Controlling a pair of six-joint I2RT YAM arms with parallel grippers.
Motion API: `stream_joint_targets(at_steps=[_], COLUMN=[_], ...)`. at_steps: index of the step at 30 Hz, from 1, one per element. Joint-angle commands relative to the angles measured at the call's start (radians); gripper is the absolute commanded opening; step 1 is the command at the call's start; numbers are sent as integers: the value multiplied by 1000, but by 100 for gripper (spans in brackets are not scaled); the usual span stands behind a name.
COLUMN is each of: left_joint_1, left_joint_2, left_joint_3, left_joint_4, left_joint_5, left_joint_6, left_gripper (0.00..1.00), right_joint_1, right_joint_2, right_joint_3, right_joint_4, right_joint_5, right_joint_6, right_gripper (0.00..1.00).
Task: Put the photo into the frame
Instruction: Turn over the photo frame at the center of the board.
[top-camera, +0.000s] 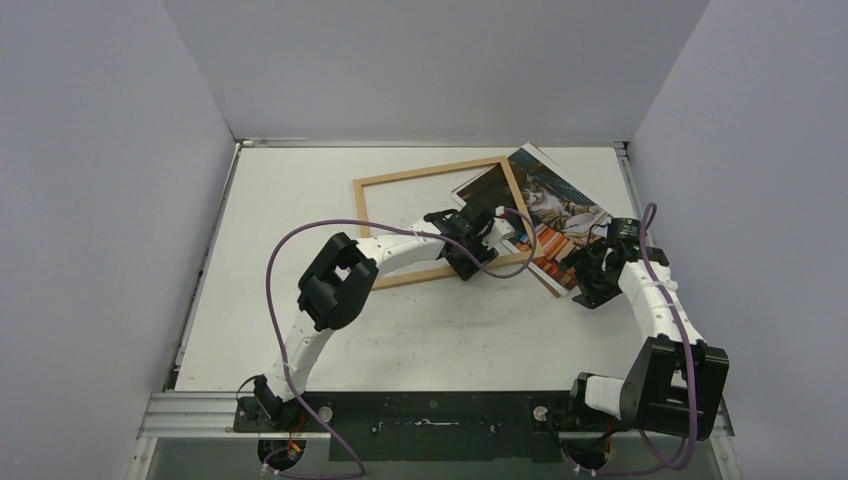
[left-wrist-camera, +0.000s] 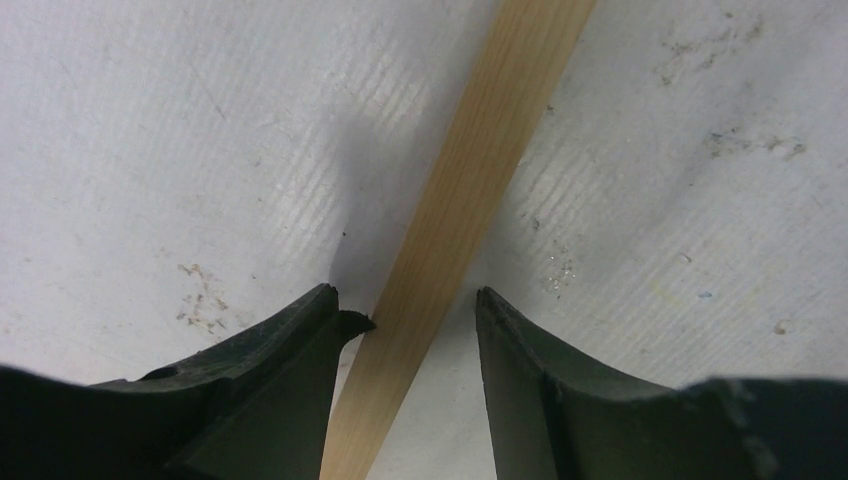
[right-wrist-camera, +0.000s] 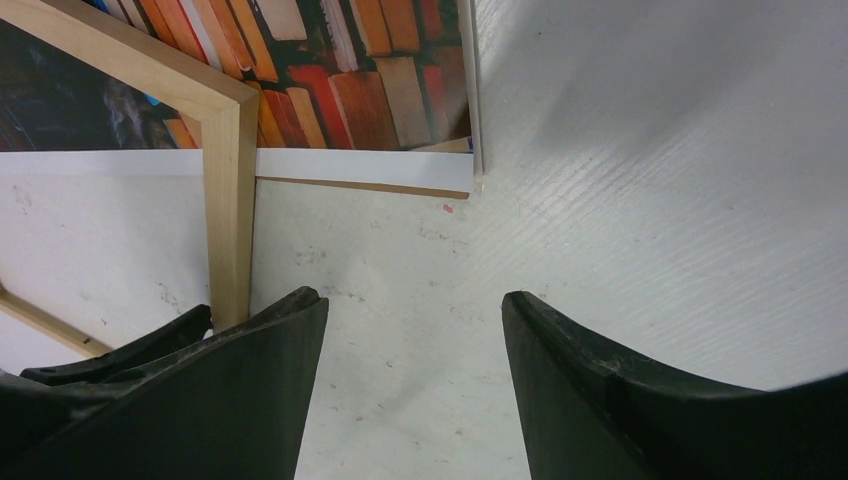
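The frame (top-camera: 430, 172), an empty light-wood rectangle, lies flat mid-table. Its right rail overlaps the photo (top-camera: 556, 206), a cat-and-books print lying askew at the right. My left gripper (top-camera: 478, 246) is down at the frame's near rail. In the left wrist view the gripper (left-wrist-camera: 405, 300) is open astride a rail of the frame (left-wrist-camera: 480, 170); the left fingertip (left-wrist-camera: 335, 315) touches it, the right one stands apart. My right gripper (top-camera: 586, 280) is open by the photo's near corner. It (right-wrist-camera: 410, 300) has only bare table between its fingers, short of the photo (right-wrist-camera: 370, 90) and the frame corner (right-wrist-camera: 228, 150).
A thin brown board edge (right-wrist-camera: 350, 186) shows under the photo's white border. The white table (top-camera: 300, 220) is walled at left, back and right. The left arm's purple cable (top-camera: 300, 235) loops over the table beside the frame.
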Motion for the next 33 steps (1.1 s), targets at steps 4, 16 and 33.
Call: stream_joint_targets(at_steps=[4, 16, 33], left_joint_1=[1, 41, 106], left_joint_2=[37, 10, -58], left_joint_3=[30, 188, 486], left_joint_4=[11, -155, -412], left_joint_5=[-6, 91, 227], left_joint_6=[13, 12, -143], left_gripper=[37, 0, 0], right_joint_1=[-9, -10, 83], right_joint_2=[-48, -93, -207], right_joint_3=[5, 32, -50], right_joint_4=[-6, 11, 486], right_joint_5=[6, -82, -373], right_joint_6=[4, -20, 86], right_gripper=[64, 69, 97])
